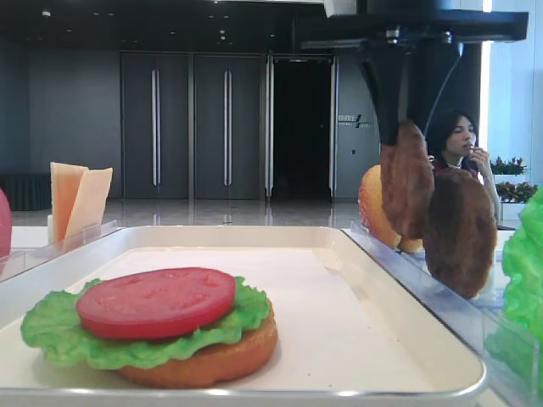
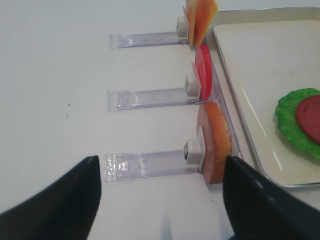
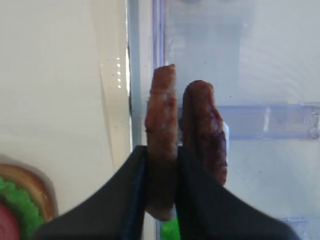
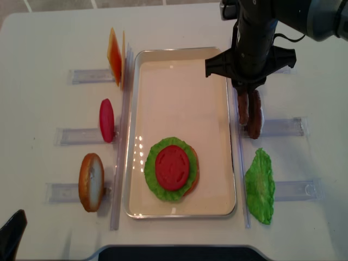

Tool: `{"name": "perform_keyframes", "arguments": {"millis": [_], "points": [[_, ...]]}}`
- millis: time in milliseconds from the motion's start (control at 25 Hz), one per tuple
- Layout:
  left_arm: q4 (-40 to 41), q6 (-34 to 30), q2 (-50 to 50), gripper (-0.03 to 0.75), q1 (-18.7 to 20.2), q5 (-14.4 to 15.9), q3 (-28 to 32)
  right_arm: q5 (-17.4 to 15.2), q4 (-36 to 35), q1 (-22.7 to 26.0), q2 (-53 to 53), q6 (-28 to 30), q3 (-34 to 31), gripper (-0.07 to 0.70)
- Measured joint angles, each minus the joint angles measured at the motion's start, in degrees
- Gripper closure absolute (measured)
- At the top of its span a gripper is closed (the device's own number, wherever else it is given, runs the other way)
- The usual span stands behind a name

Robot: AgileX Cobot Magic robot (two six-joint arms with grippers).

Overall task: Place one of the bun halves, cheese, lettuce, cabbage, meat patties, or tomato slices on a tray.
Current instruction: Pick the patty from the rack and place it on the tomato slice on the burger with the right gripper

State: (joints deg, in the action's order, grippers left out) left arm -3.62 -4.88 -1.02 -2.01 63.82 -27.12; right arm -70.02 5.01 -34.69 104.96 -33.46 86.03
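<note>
We see the right gripper point(image 3: 161, 172) pinching one patty point(image 3: 161, 135) upright, just right of the tray point(image 4: 179, 76), a second patty point(image 3: 205, 130) beside it in a clear holder point(image 4: 283, 126). On the tray a bun half point(image 1: 212, 360) carries lettuce point(image 1: 59, 331) and a tomato slice point(image 1: 157, 301). The left gripper's point(image 2: 160, 200) fingers stand spread.

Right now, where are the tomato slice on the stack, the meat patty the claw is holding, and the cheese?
tomato slice point(image 1: 156, 301): front high view, middle of its red top face.
held meat patty point(image 3: 161, 120): right wrist view, its upright edge above the claw.
cheese point(image 4: 115, 55): overhead view, orange face of the standing slices.
</note>
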Motion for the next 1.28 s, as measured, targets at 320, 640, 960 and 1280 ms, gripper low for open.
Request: {"name": "perform_keyframes", "arguments": {"millis": [320, 640, 960, 1280], "points": [[0.0, 0.0, 0.0, 0.136, 0.0, 0.0, 0.0, 0.0, -2.27, -1.36, -4.98, 0.0, 2.55, 0.486], [0.0, 0.0, 0.0, 0.136, 0.0, 0.0, 0.0, -0.24, -3.04, -4.32, -8.02, 0.0, 2.55, 0.486], [0.0, 0.0, 0.0, 0.136, 0.0, 0.0, 0.0, -0.22, -6.42, -11.18, -8.02, 0.03, 2.55, 0.486], [0.0, 0.0, 0.0, 0.136, 0.0, 0.0, 0.0, 0.92, -12.74, -17.19, -8.02, 0.68, 2.55, 0.486]]}}
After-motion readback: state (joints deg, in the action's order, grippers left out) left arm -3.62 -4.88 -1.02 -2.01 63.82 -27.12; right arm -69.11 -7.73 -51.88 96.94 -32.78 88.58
